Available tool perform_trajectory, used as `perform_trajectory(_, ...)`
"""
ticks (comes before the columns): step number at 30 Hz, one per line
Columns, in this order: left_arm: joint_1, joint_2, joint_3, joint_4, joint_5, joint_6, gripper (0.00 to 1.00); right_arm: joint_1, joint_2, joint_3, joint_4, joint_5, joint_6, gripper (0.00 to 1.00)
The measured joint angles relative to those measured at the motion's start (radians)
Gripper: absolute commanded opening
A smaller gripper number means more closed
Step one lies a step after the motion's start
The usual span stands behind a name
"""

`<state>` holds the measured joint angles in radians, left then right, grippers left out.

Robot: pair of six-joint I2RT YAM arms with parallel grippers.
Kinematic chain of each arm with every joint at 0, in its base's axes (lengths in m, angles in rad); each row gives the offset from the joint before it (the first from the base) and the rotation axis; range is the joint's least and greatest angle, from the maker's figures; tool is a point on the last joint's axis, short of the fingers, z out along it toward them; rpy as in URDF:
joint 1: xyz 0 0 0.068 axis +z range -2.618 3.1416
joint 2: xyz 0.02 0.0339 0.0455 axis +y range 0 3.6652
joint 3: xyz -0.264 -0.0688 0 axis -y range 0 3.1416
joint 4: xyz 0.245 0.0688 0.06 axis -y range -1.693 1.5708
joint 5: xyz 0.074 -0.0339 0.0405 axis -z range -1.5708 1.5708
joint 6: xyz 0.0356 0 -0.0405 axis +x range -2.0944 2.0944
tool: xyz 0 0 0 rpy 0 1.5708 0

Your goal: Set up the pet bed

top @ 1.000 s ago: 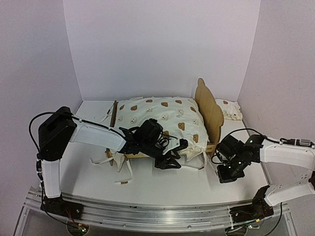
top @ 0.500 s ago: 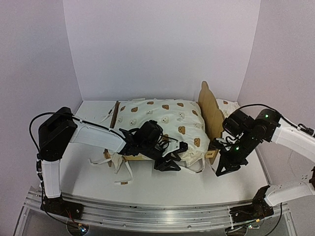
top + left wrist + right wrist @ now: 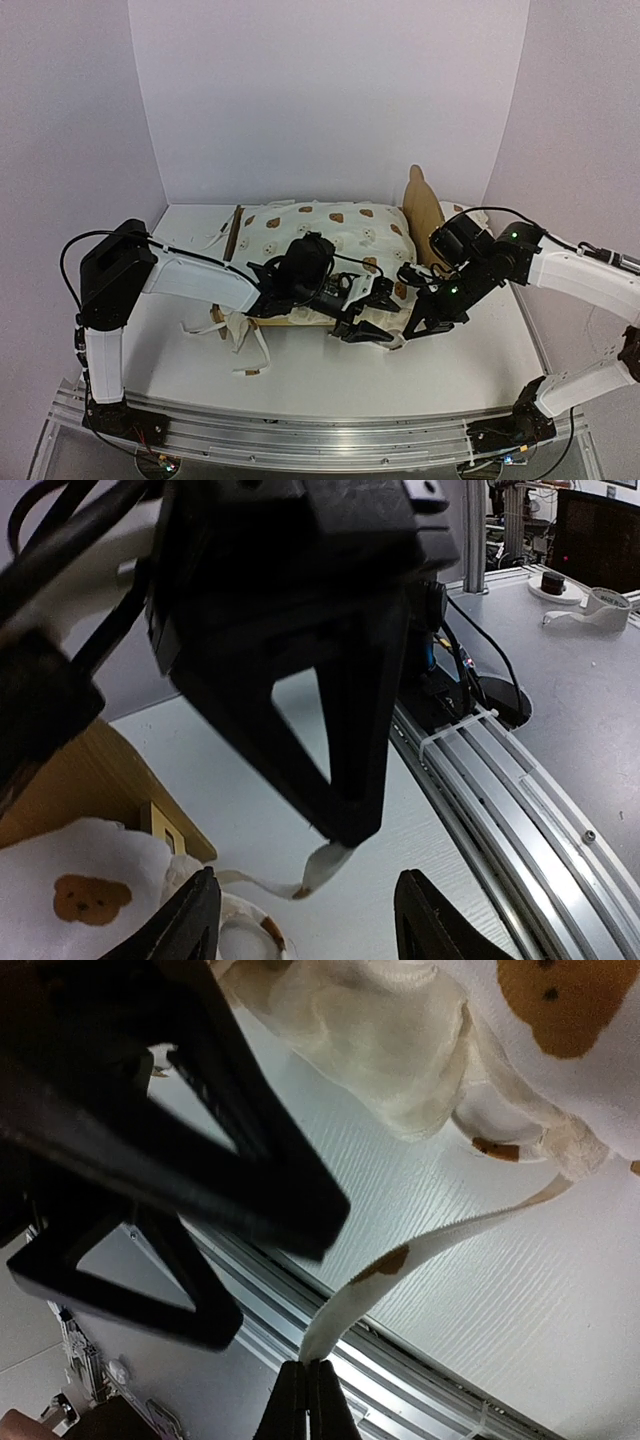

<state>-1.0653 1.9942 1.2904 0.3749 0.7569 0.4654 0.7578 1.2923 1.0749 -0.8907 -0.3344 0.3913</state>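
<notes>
The pet bed stands mid-table, its plywood headboard (image 3: pixel 423 212) at the right end. A cream bear-print cushion (image 3: pixel 320 235) lies on it and hides the base. My right gripper (image 3: pixel 413 325) is at the cushion's front right corner, shut on the end of a white tie string (image 3: pixel 400 1260) that runs from its tips (image 3: pixel 307 1365) up to the cushion (image 3: pixel 520 1020). My left gripper (image 3: pixel 365 328) is close beside it, open. Its fingers (image 3: pixel 190 915) stand either side of that string (image 3: pixel 322 865) without touching it. The bed's wooden rail (image 3: pixel 100 780) shows at left.
A small ruffled pillow (image 3: pixel 458 208) peeks out behind the right arm at the back right. More tie strings (image 3: pixel 245 345) trail on the white table left of the grippers. An aluminium rail (image 3: pixel 300 430) runs along the near edge. Walls close in on three sides.
My right arm has swung in from the front right of the table to the cushion's front corner and holds a tie string. My left gripper has opened wider and shifted slightly right.
</notes>
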Motion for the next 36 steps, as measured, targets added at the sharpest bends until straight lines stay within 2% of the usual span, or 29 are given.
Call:
perform_trajectory(4,-0.013,0.015,0.014,0.051,0.035,0.001,0.51,0.000,0.013,0.016,0.020,0.018,-0.012,0.00)
perform_trajectory(8,-0.016,0.031,0.018,0.056,0.057,-0.021,0.39,0.000,0.013,0.035,0.025,0.032,-0.025,0.00)
perform_trajectory(15,-0.014,0.064,0.032,0.061,0.020,-0.074,0.36,0.000,0.013,0.044,0.035,0.036,-0.029,0.00)
perform_trajectory(16,-0.014,0.066,0.032,0.062,0.010,-0.078,0.33,0.000,0.013,0.044,0.036,0.035,-0.029,0.00)
perform_trajectory(20,-0.014,0.075,0.038,0.064,-0.024,-0.100,0.08,0.000,0.013,0.044,0.037,0.035,-0.028,0.00)
perform_trajectory(22,-0.014,0.075,0.039,0.068,-0.034,-0.115,0.00,0.000,0.013,0.044,0.037,0.036,-0.029,0.00)
perform_trajectory(29,-0.013,0.075,0.043,0.071,-0.089,-0.162,0.00,0.000,-0.005,0.009,0.059,0.120,-0.018,0.28)
perform_trajectory(36,0.019,0.075,0.041,0.027,-0.137,-0.231,0.00,0.039,-0.090,-0.197,0.161,0.198,-0.081,0.42)
